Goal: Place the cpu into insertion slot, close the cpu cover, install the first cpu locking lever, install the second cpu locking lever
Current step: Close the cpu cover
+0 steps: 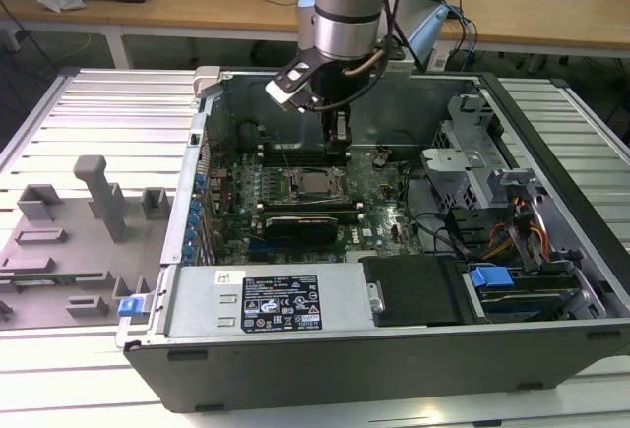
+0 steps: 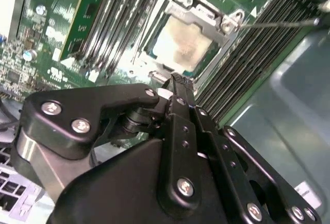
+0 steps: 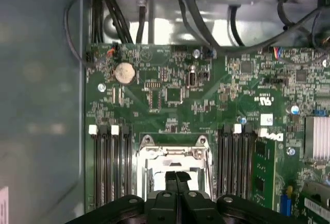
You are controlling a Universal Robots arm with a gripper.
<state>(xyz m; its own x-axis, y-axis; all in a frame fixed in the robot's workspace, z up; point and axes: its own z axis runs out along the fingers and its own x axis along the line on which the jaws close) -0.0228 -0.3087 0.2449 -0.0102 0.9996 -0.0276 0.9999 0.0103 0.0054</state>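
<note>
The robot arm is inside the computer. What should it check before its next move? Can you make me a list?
1. Is the cpu sitting in the insertion slot? Ok, its silvery top shows inside the frame.
2. Is the cpu cover down over the chip? Ok, it looks flat around it.
3. Is the gripper empty? Ok, it is shut with nothing in it.
4. Is the gripper near the right spot? Ok, its tip is at the slot's edge in both wrist views.
5. Is the locking lever clipped down? Not ok, the thin rod seems to stick out from the slot's corner.
6. Is the other lever clipped down? Cannot tell.
</note>
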